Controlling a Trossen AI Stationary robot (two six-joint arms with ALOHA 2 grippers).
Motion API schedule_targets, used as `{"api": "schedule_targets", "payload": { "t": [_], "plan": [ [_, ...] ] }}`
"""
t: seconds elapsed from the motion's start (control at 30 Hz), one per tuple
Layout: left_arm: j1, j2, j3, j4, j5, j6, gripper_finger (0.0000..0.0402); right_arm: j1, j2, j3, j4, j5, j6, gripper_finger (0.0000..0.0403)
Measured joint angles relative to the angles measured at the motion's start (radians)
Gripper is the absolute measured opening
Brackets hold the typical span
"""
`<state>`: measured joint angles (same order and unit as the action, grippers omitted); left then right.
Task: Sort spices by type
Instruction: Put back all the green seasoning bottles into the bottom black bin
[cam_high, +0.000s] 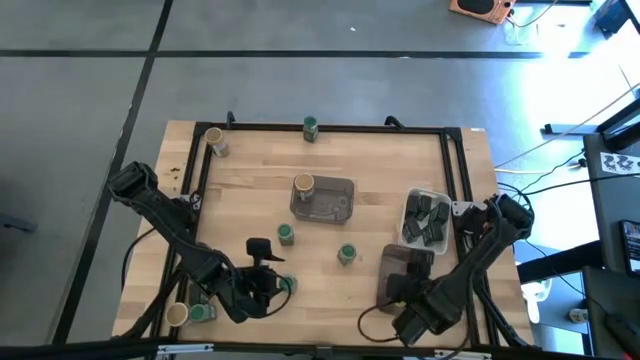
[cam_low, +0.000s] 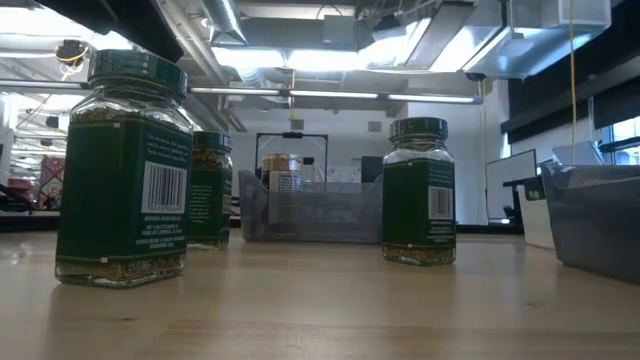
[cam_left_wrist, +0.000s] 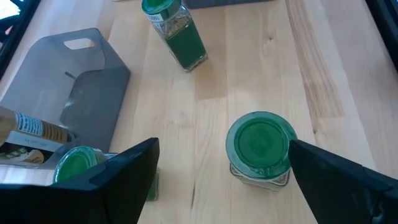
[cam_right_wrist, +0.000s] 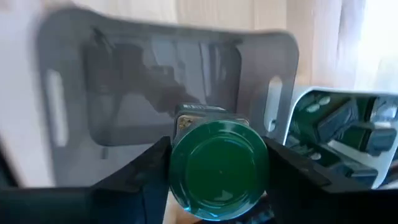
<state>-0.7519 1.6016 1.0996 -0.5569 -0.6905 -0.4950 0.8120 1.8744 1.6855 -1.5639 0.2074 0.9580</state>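
Fingers of the right gripper (cam_right_wrist: 217, 168) are closed on a green-lidded jar (cam_right_wrist: 217, 163), one pad on each side just under the lid; that gripper hangs at the near right of the bench (cam_high: 400, 170), over an empty grey tray (cam_right_wrist: 168, 93). Just beyond it sits a white tray (cam_right_wrist: 297, 106) holding dark tins (cam_high: 425, 218).

At the near left, the left gripper (cam_left_wrist: 217, 180) stands wide open above another green jar (cam_left_wrist: 259, 148), one finger on each side of it and neither touching. Close beside it at the near left corner is a tray (cam_left_wrist: 87, 93) that already holds a green-lidded jar (cam_left_wrist: 78, 168) and a tan-lidded one standing upright.

The rest of the spices are scattered. Two more green jars (cam_high: 286, 235) stand mid-bench, one green jar (cam_high: 310, 127) sits at the far edge, a tan-lidded jar (cam_high: 214, 140) is in the far left corner, and another tan one (cam_high: 304, 185) stands in the middle tray (cam_high: 335, 205).

These jars look like clear glass with plastic lids: stiff, fairly heavy for their size, smooth-sided and liable to crack if dropped. They are tall on a small base, so I'd expect a sideways nudge to tip one. My guess is the best hold is across the body just below the lid, squarely centred, as on the right; the label there may give a little more grip than bare glass.
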Motion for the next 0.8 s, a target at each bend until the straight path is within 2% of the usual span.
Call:
{"api": "schedule_targets", "payload": {
  "t": [0.2, 0.53, 0.8],
  "plan": [
    [0.0, 0.0, 0.0, 0.0, -0.01, 0.003, 0.0354, -0.001, 0.0, -0.102, 0.024, -0.006, 0.002, 0.0208],
    [0.0, 0.001, 0.0, 0.0, -0.017, 0.004, 0.0354, -0.001, -0.01, -0.187, 0.083, 0.031, -0.004, 0.0208],
    [0.0, 0.001, 0.0, -0.004, -0.017, 0.004, 0.0354, -0.001, -0.188, -0.29, 0.201, 0.044, 0.062, 0.0208]
  ]
}}
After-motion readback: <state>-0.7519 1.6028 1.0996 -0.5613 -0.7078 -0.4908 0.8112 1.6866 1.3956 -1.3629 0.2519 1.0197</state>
